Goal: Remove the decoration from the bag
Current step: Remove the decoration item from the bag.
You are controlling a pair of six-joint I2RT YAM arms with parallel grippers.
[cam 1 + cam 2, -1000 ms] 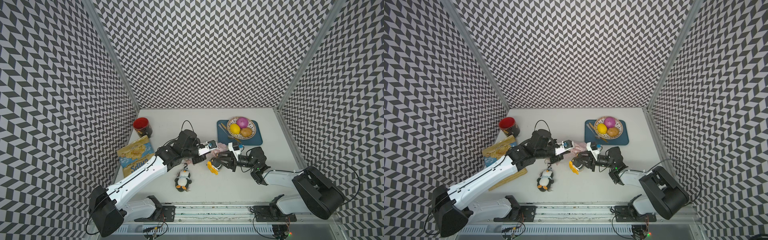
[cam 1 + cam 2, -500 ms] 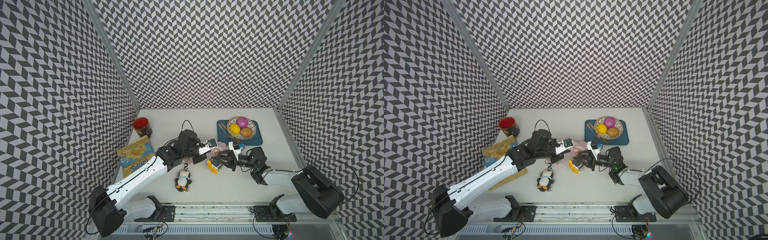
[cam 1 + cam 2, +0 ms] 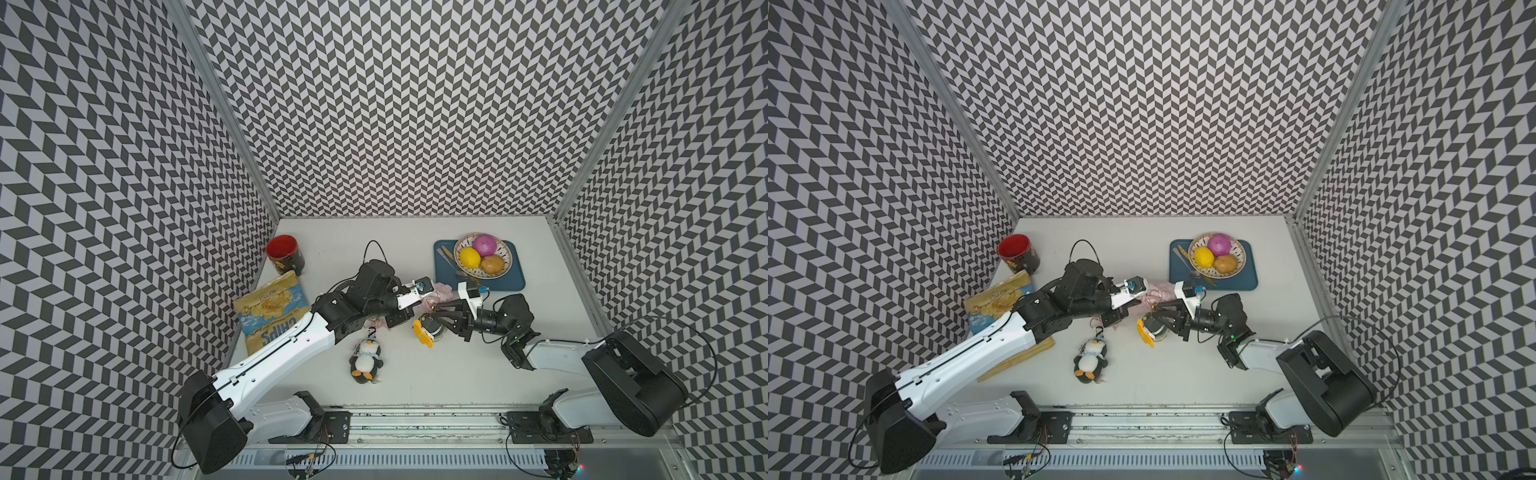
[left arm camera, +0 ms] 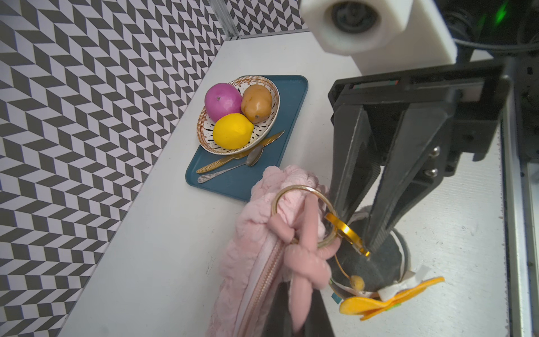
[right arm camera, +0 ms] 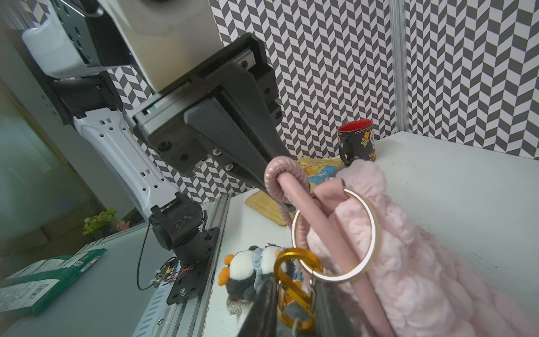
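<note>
Pink bag (image 4: 253, 233) between left tool (image 5: 267, 186) and right tool (image 4: 360, 230), strap (image 5: 329, 242) in left.

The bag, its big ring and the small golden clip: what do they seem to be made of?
Bag: soft plush fabric, matte, by its puffy fuzzy ribs. Ring: probably polished metal, pale gold, with bright glints. Golden clip: likely anodised metal, glossy orange-gold.
</note>
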